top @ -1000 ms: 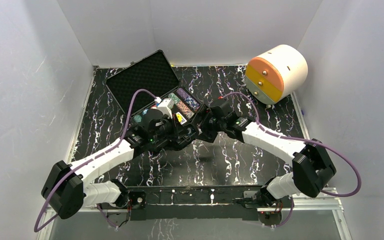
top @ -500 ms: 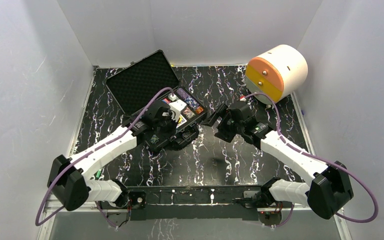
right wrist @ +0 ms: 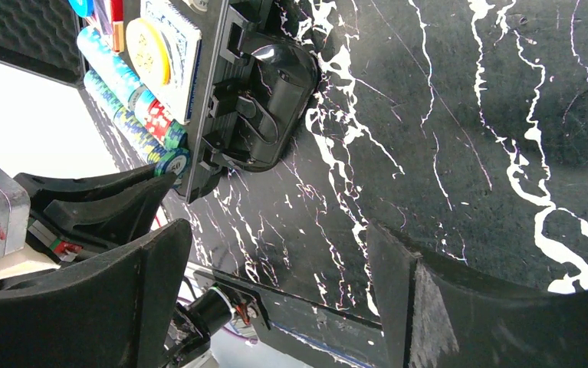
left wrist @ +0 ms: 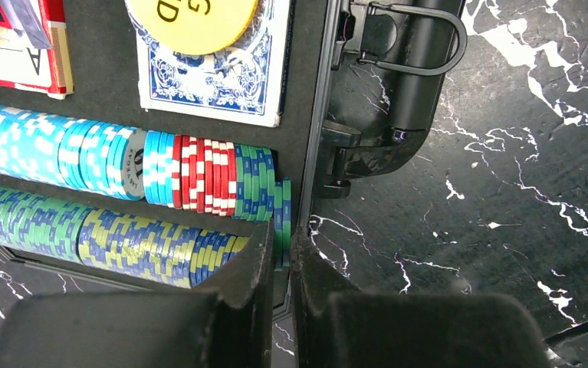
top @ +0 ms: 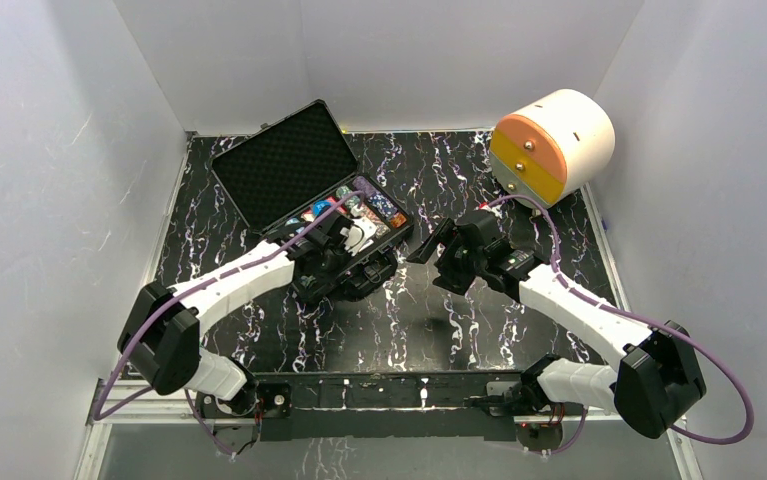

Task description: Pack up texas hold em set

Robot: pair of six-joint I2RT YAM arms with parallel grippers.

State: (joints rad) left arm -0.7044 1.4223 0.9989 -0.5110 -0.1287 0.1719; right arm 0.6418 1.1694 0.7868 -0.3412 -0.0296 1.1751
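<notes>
The black case [top: 284,165] lies open at the back left, lid up, handle [left wrist: 421,46] on its front edge. In its tray are rows of poker chips [left wrist: 122,161], a blue-backed card deck [left wrist: 214,84] under a yellow button [left wrist: 191,15], and a red deck [left wrist: 14,54]. My left gripper [left wrist: 279,234] is shut at the tray's front corner. A green-and-blue chip [left wrist: 283,207] stands on edge in line with the thin slit between its tips; whether it is gripped does not show. My right gripper [top: 434,262] hangs open and holds nothing, over bare table to the right of the case [right wrist: 264,100].
A big white cylinder with orange and yellow drawers [top: 554,145] lies on its side at the back right. The black marbled table [top: 399,320] is boxed in by white walls. A metal rail [top: 389,395] with both arm bases runs along the near edge.
My right gripper has pulled back to the right, away from the case. My left gripper has shifted over the tray toward its front corner and stayed shut.
</notes>
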